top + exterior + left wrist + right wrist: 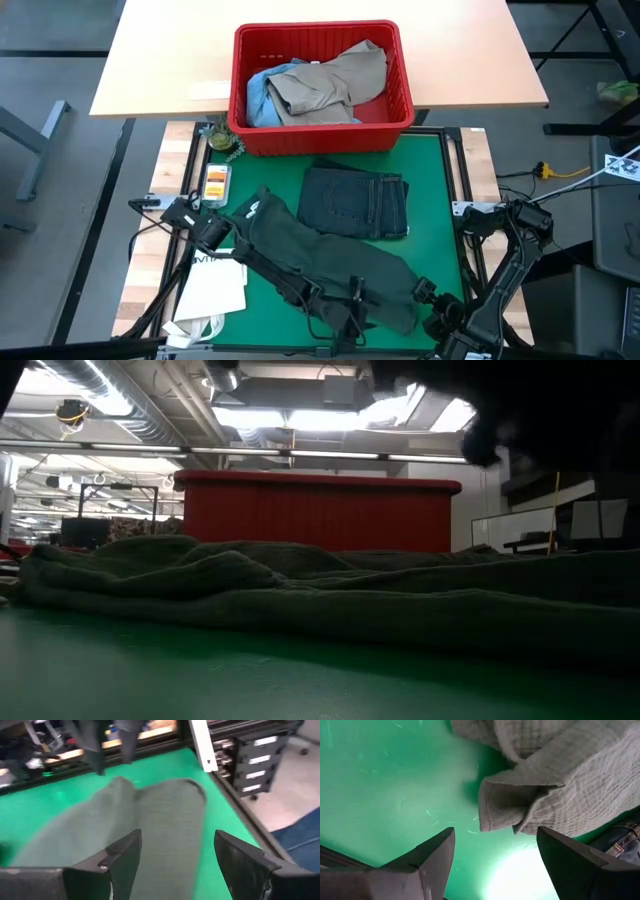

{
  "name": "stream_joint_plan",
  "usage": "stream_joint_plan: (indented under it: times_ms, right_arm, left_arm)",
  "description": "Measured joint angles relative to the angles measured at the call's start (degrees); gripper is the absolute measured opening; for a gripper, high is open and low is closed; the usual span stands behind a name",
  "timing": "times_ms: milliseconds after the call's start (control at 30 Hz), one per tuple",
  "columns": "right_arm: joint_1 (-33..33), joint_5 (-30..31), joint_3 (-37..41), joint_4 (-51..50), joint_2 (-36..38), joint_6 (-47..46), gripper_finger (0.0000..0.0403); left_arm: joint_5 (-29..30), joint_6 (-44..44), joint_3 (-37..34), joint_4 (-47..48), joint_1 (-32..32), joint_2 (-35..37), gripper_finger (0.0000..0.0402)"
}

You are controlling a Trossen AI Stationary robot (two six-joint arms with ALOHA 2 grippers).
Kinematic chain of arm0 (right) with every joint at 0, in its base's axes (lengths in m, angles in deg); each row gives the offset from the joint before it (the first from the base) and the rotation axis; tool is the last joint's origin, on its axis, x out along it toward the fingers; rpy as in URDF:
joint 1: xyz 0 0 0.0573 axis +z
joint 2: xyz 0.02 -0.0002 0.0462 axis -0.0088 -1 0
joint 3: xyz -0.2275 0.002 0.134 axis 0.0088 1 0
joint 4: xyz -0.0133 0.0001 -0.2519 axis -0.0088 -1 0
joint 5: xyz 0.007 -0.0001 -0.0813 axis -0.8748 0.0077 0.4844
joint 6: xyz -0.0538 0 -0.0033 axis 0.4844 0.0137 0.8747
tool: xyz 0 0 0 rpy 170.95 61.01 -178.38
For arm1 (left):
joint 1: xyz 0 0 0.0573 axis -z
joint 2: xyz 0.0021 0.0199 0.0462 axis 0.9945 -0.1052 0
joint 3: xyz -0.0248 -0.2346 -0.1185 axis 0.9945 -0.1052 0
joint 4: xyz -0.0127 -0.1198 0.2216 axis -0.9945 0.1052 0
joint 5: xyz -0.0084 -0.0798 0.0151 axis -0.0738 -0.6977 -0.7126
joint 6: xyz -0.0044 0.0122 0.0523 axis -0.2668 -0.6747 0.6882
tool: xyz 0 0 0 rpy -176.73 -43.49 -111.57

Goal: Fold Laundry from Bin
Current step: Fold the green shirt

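The dark green shirt [330, 255] lies spread slantwise on the green mat [440, 170], from the far left toward the near right. My left gripper [355, 300] stands open low over the shirt's near right part [165, 820], its fingers on either side of a sleeve-like end. My right gripper [428, 293] hangs open, pointing down, above the mat beside the shirt's folded-over edge [520, 805]. The red bin [322, 85] stands behind the mat, holding a khaki garment [335, 80] and a light blue one [258, 92]. Folded dark trousers [357, 202] rest flat on the mat.
A white paper bag [215, 290] lies on the mat's near left. A small orange-labelled pack [215, 180] and a little green thing [222, 138] sit at the far left. Bare mat [150, 670] shows along the near edge. In the low view the shirt [300, 595] lies before the bin [320, 510].
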Motion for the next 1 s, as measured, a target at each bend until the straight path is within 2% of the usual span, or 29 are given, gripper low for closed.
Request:
stream_joint_plan:
  times_ms: [300, 533, 700, 867, 1000]
  right_arm:
    - [0.0, 0.0, 0.0, 0.4, 0.0, 0.0, 0.028]
    - [0.0, 0.0, 0.0, 1.3, 0.0, 0.0, 0.028]
    - [0.0, 0.0, 0.0, 1.4, 0.0, 0.0, 0.028]
    - [0.0, 0.5, 0.0, 1.4, 0.0, 0.0, 0.028]
    - [0.0, 1.9, 0.0, 1.4, 0.0, 0.0, 0.028]
  left_arm:
    - [-1.2, 1.5, 2.8, 0.1, -1.1, -2.3, 0.0245]
    - [-4.2, 1.6, 2.7, 9.8, -1.7, -2.5, 0.0245]
    - [-4.0, 1.6, 2.7, 11.7, -1.6, -2.4, 0.0241]
    - [-3.9, 1.2, 2.7, 13.7, -2.1, -2.4, 0.0196]
    - [-3.2, 1.2, 2.7, 13.7, -1.4, -2.4, 0.0118]
